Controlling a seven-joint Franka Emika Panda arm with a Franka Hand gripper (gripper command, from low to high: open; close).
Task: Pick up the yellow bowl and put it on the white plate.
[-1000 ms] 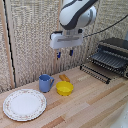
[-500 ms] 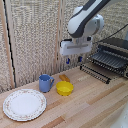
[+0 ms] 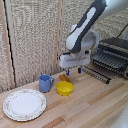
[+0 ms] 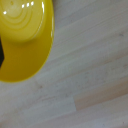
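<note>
The yellow vessel (image 3: pixel 64 88) is seen resting on the bench (image 3: pixel 95 107), just beside the blue mug (image 3: pixel 45 82) — well apart from the white plating (image 3: pixel 24 104). The fastener (image 3: pixel 71 71) is hung above the vessel, nothing held; fingers wide open.

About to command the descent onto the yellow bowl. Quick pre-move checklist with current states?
1. Gripper above the yellow bowl, not touching: ok.
2. Gripper centred over the bowl: cannot tell; the wrist view shows the bowl off to one side.
3. Gripper open: ok.
4. Bowl upright and empty: ok.
5. Blue mug and orange block close beside the bowl: not ok, tight clearance.
6. White plate free to receive the bowl: ok.
</note>
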